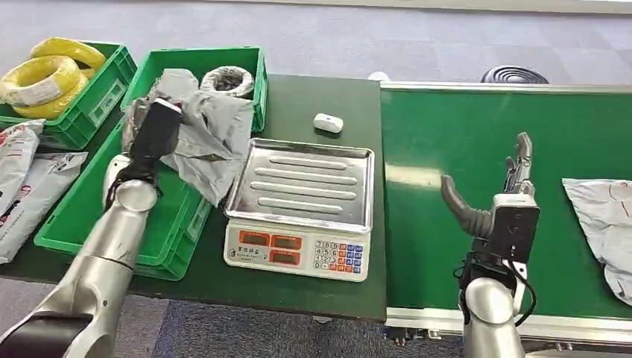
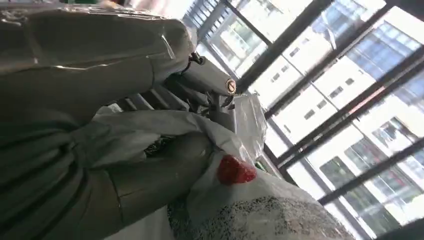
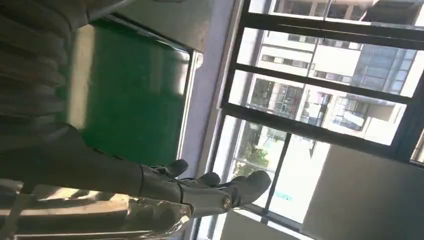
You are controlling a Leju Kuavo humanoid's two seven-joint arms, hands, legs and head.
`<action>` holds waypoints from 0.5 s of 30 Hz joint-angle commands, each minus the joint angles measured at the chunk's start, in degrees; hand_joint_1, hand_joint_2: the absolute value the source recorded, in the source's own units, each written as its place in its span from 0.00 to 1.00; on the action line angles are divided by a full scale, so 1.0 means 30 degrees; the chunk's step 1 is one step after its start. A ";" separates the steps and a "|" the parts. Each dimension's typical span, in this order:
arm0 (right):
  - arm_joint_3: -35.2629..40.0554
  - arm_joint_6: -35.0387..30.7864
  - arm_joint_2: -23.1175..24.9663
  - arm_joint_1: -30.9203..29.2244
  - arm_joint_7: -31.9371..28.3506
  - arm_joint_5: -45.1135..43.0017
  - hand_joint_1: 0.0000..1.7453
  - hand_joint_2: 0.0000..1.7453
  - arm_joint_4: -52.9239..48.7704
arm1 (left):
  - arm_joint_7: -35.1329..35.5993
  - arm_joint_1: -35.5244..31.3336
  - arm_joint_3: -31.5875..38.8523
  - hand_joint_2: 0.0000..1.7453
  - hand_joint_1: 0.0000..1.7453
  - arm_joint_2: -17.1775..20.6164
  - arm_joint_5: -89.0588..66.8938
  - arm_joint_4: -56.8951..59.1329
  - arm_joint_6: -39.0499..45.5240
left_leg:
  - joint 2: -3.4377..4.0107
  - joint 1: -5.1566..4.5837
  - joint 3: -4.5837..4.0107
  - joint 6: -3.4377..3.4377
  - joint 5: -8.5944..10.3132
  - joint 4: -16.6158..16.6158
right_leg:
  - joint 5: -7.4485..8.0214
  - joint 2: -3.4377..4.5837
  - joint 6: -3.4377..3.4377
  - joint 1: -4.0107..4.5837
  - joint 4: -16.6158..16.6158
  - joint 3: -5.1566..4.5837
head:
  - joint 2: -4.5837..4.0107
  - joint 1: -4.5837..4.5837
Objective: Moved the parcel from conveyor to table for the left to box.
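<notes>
My left hand (image 1: 153, 128) grips a crumpled grey plastic parcel (image 1: 211, 142) above the near green crate (image 1: 89, 212), left of the scale. In the left wrist view the thumb (image 2: 165, 175) presses into the parcel's grey wrap (image 2: 260, 210), which has a red spot on it. My right hand (image 1: 498, 195) hovers over the green conveyor belt (image 1: 447, 149), fingers straight and spread, thumb out, holding nothing. Another grey parcel (image 1: 605, 224) lies on the belt to the right of that hand. The right hand's fingers (image 3: 220, 192) point out over the belt's edge in the right wrist view.
A digital scale with a steel tray (image 1: 304, 186) stands between crate and belt. A small white device (image 1: 328, 123) lies behind it. The far green crate (image 1: 246, 60) holds a wire coil; another crate (image 1: 82, 112) holds yellow coils. White bags (image 1: 30, 179) lie at the far left.
</notes>
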 commanded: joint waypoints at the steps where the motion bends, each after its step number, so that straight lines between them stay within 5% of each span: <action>1: -0.0614 0.0235 0.0325 0.0858 0.0298 0.0130 0.00 1.00 -0.0745 | 0.0223 0.1705 0.5288 1.00 1.00 0.1834 -0.1203 -0.2131 0.1268 | 0.0092 -0.0012 0.0047 -0.0003 -0.0011 -0.0035 | 0.0012 0.0083 -0.0006 -0.0010 -0.0024 0.0015 | -0.0001 0.0000; 6: -0.0650 0.0467 0.0576 0.1380 0.0612 0.0716 0.00 1.00 -0.1215 | 0.0987 0.2475 0.7639 1.00 0.99 0.2487 -0.2516 -0.1551 0.1668 | 0.0093 -0.0011 0.0045 -0.0011 -0.0013 -0.0038 | 0.0007 0.0083 -0.0013 -0.0008 -0.0022 0.0009 | 0.0000 0.0000; 7: -0.0668 0.0482 0.0568 0.1378 0.0608 0.0767 0.00 1.00 -0.1161 | 0.0994 0.2395 0.7867 1.00 0.00 0.2469 -0.2750 -0.1257 0.1328 | 0.0068 -0.0007 0.0015 -0.0010 -0.0011 -0.0020 | 0.0002 0.0060 -0.0013 -0.0005 -0.0012 -0.0013 | 0.0000 0.0000; 15: -0.0882 0.1395 0.0106 0.0244 0.0642 0.0640 0.00 1.00 0.0005 | -0.0559 0.5022 0.7853 1.00 0.00 0.1870 0.1089 -0.3717 -0.5948 | 0.0068 -0.0022 0.0029 0.0009 -0.0003 -0.0035 | 0.0009 0.0060 -0.0002 -0.0019 -0.0032 0.0018 | 0.0000 0.0000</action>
